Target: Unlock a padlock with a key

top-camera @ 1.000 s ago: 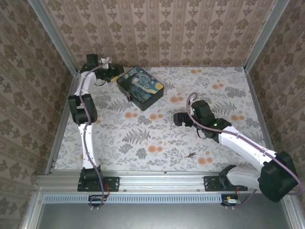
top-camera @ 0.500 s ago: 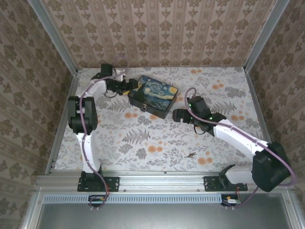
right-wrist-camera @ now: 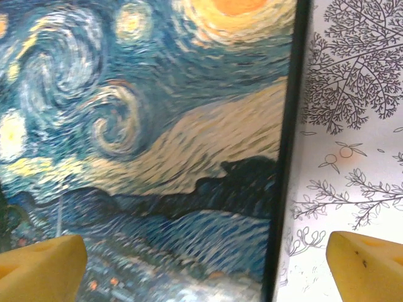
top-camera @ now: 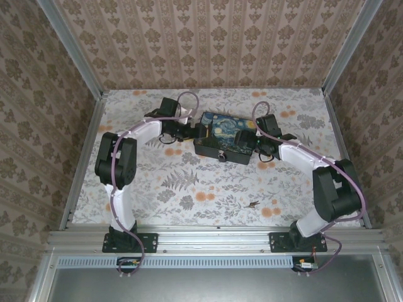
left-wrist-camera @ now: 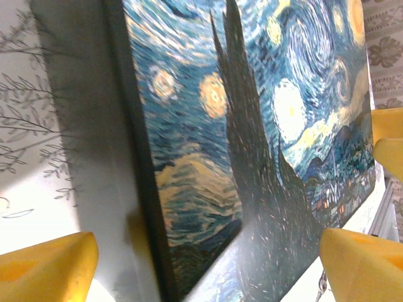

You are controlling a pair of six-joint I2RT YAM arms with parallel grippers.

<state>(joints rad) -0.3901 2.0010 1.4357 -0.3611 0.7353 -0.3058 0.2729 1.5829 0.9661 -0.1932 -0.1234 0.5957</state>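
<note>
Left claw (top-camera: 192, 131) and right claw (top-camera: 257, 139) face inward, spread.

Overhead camera looks down from behind; wrist cameras, apparently close, share the box (top-camera: 228, 131).

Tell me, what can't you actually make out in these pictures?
1. Top view: the tiny dark metal padlock on the front wall of the dark box with the swirling-sky lid is too small to tell locked from open.
2. Top view: the thin dark metal key is too small to read its teeth.
3. Wrist views: picture edges cut off the lid; whether the left pincer or right pincer touches the box is unclear.
</note>
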